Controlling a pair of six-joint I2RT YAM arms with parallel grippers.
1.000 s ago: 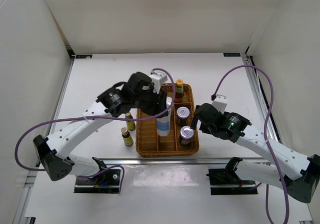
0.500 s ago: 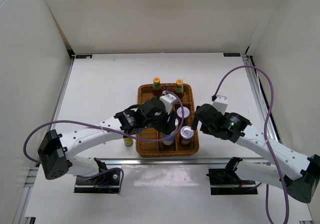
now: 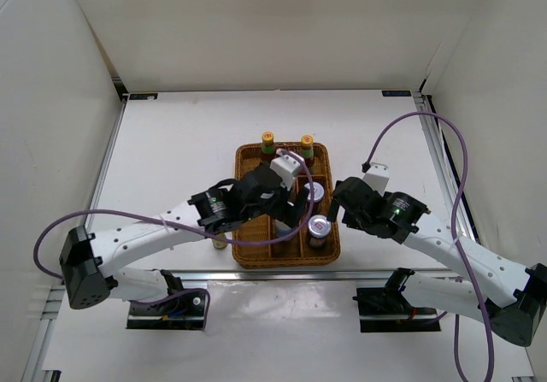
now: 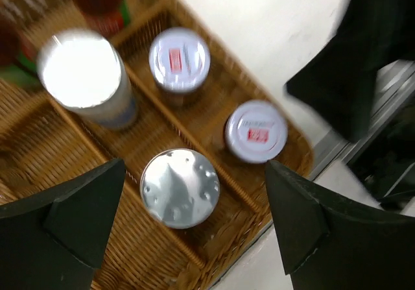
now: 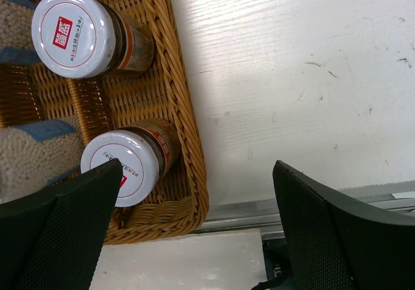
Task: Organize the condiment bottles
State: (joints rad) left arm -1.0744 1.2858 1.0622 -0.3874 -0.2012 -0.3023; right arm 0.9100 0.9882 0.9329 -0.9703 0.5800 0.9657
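Our left gripper (image 4: 194, 167) wide above a silver-topped white shaker (image 4: 179, 187) in the brown wicker tray (image 4: 150, 132), shaker hidden by our arm from overhead, right gripper (image 5: 198, 165) wide beside the tray's right rim.

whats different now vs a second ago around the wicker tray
The left claw carried the silver-topped white shaker toward the near end of the middle compartment of the brown wicker tray. It let the shaker go there and now hangs open just above it. The right claw, open beside the tray, and the two short silver-lidded jars in the right compartment stayed put.
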